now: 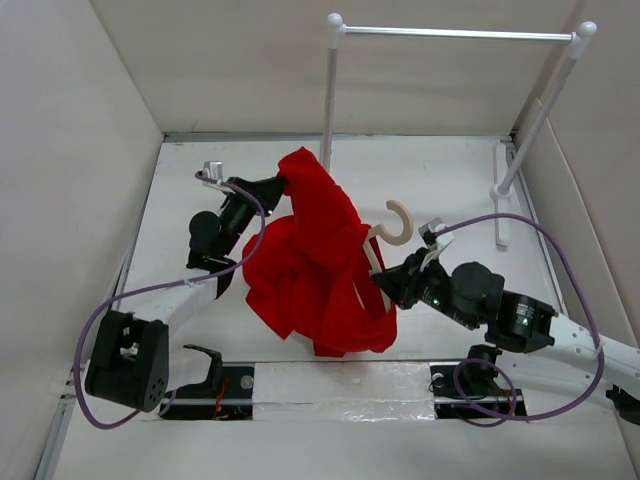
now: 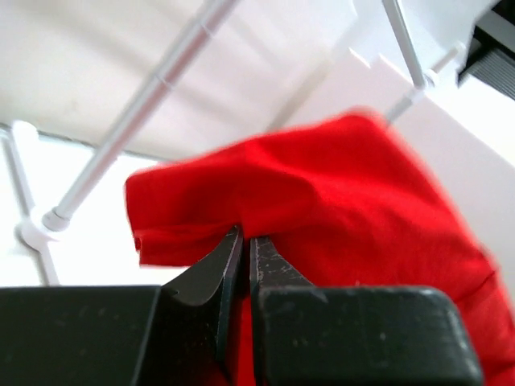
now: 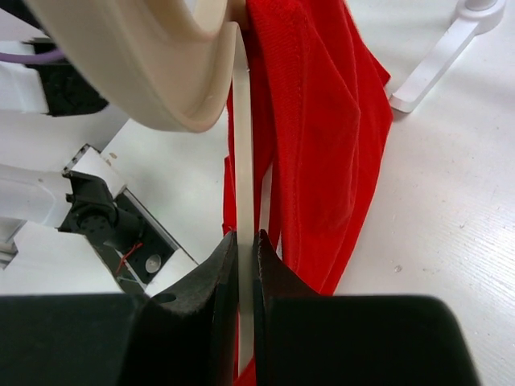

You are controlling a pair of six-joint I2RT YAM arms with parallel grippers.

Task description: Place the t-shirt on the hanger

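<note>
The red t-shirt (image 1: 315, 255) hangs crumpled between the two arms, lifted off the table. My left gripper (image 1: 280, 186) is shut on the shirt's upper edge; in the left wrist view the cloth (image 2: 322, 193) fills the centre and right of the frame above the closed left gripper (image 2: 244, 241). The cream hanger (image 1: 392, 228) shows its hook at the shirt's right, with its shoulders mostly hidden in the cloth. My right gripper (image 1: 385, 285) is shut on the hanger; in the right wrist view the thin arm of the hanger (image 3: 242, 161) runs between the closed right gripper (image 3: 244, 240), and the shirt (image 3: 322, 129) hangs beside it.
A tall white rack (image 1: 330, 90) with a metal rail (image 1: 455, 34) stands at the back, its foot (image 1: 502, 215) at the right. White walls enclose the table on the left, back and right. Purple cables loop beside both arms.
</note>
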